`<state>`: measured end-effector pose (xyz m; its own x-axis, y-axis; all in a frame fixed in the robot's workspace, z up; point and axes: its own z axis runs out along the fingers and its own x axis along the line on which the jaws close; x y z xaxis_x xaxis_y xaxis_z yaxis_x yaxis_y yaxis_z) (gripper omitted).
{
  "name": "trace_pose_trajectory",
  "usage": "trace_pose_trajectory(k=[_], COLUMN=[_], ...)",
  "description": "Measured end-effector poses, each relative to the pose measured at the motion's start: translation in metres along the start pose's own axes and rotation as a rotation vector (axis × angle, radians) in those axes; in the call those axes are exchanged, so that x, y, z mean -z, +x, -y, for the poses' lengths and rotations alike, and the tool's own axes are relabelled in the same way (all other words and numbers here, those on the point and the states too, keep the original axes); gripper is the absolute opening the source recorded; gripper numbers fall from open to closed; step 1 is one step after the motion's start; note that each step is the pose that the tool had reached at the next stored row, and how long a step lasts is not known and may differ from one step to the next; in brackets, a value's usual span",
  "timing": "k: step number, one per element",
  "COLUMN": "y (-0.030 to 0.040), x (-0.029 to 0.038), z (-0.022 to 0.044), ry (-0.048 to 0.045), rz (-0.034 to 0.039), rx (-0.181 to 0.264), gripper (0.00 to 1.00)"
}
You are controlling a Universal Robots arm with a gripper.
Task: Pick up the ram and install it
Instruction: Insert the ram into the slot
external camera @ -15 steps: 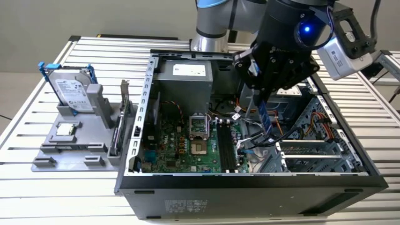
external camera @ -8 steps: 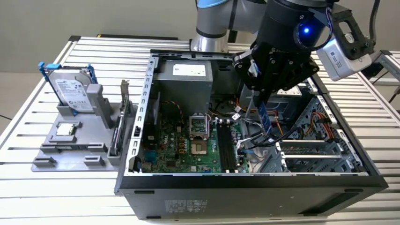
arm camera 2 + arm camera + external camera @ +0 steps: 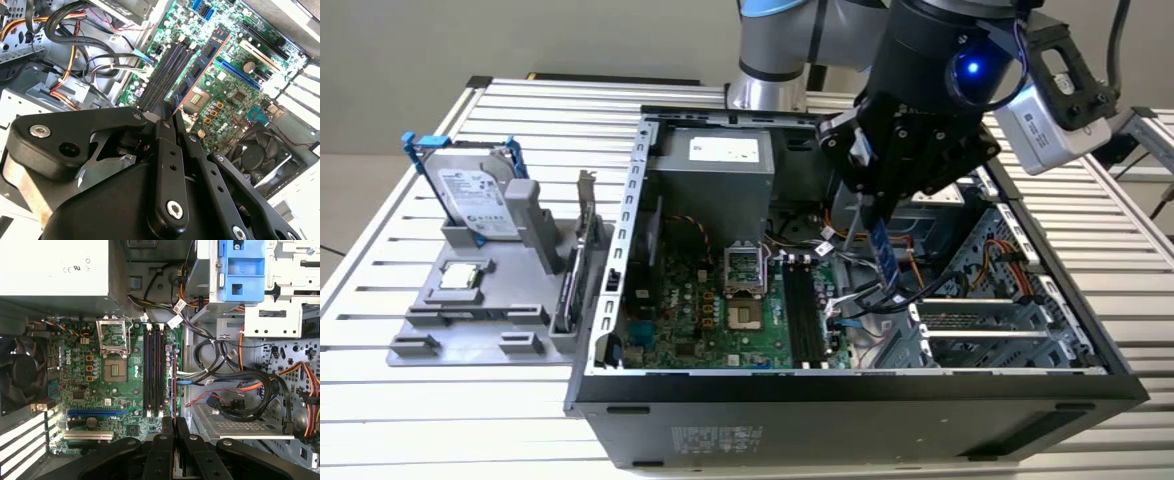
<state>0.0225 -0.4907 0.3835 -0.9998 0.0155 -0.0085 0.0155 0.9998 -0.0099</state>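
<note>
**Gripper and ram.** The gripper [image 3: 875,215] is positioned above the open computer case [image 3: 854,405], over the motherboard [image 3: 707,315]. The fingers are closed flat onto the ram [image 3: 887,260], which is clamped by its upper long edge. In the exterior view the ram is held level below the fingers. Its near end appears in front of the loose cables [image 3: 854,300], to the exterior view's right of the memory slots [image 3: 803,310].

**First wrist view.** The gripper [image 3: 174,424] is seen with its fingertips drawn together on the ram [image 3: 173,380]. The ram appears edge-on as a thin line running just beside the memory slots [image 3: 152,370], on the side nearer the cable bundle [image 3: 240,395]. The ram is not seated in any slot. Its lower edge is clear of the board.

**Second wrist view.** The ram [image 3: 196,70] extends away from the gripper [image 3: 167,114]. Its row of dark chips is visible, and it is aligned roughly parallel to the memory slots [image 3: 162,75].

**Surroundings.** The CPU socket [image 3: 744,268] lies on the far side of the slots from the ram, and the power supply [image 3: 720,165] is mounted at the rear of the case. At the exterior view's left a grey fixture [image 3: 454,340] rests on the slatted table [image 3: 400,410]. On the fixture, a hard drive [image 3: 474,195] in a blue frame is held upright and an expansion card [image 3: 580,250] is held on edge.
</note>
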Motion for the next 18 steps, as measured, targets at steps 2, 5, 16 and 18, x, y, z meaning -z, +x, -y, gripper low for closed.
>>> trace_pose_trajectory(k=[2, 5, 16, 18], y=[-0.0003, -0.0007, -0.0034, -0.004], x=[-0.0011, -0.0032, -0.0115, -0.0126], z=[-0.0001, -0.0004, -0.0056, -0.007], ry=[0.0003, 0.0007, 0.0086, 0.0106], rz=[0.0, 0.0, 0.0002, 0.0002], rx=[0.0, 0.0, 0.0, 0.0], gripper=[0.0, 0.0, 0.0, 0.0])
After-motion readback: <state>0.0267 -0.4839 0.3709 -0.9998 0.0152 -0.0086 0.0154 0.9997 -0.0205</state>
